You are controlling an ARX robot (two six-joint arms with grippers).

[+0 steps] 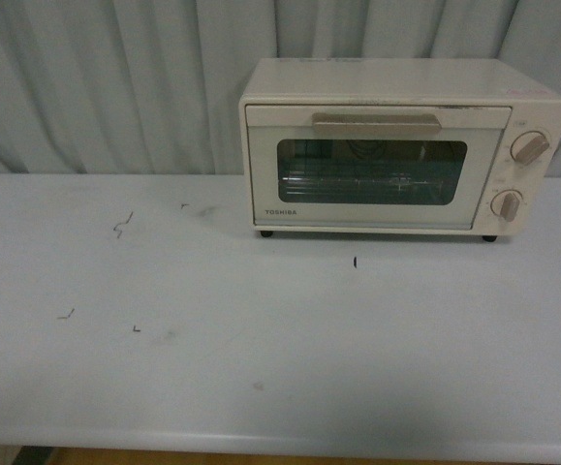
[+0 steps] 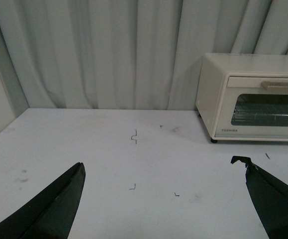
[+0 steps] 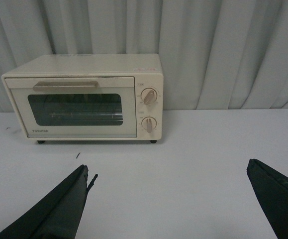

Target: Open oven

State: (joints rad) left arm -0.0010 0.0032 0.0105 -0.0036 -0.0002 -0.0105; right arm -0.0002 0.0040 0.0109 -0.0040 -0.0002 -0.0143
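Our left gripper [image 2: 159, 164] hangs over the desk [image 1: 261, 368] with its dark, matte, wedge-shaped jaws spread wide and nothing between them. The desk is a smooth, pale grey-white slab. Its left half carries a few thin, dark, hooked marks [image 1: 122, 227] and faint smudges. Behind it hangs a pale curtain [image 1: 115, 77] in soft vertical folds.

The oven [image 1: 396, 87] stands at the right rear of the desk, close to the curtain. It is a cream-white box with rounded edges, set on small black feet [image 1: 264, 233]. Its door [image 1: 261, 174] is shut upright, and its dark glass window [image 1: 370, 171] has rounded corners. We see thin wire bars inside. A flat beige bar handle [image 1: 375, 124] runs along the door's top edge. Two round beige knobs [image 1: 529, 147] sit one above the other on the panel to the right.

Our right gripper [image 3: 167, 167] faces the oven from well back, touching nothing. Its dark tapered jaws are likewise wide apart and empty.
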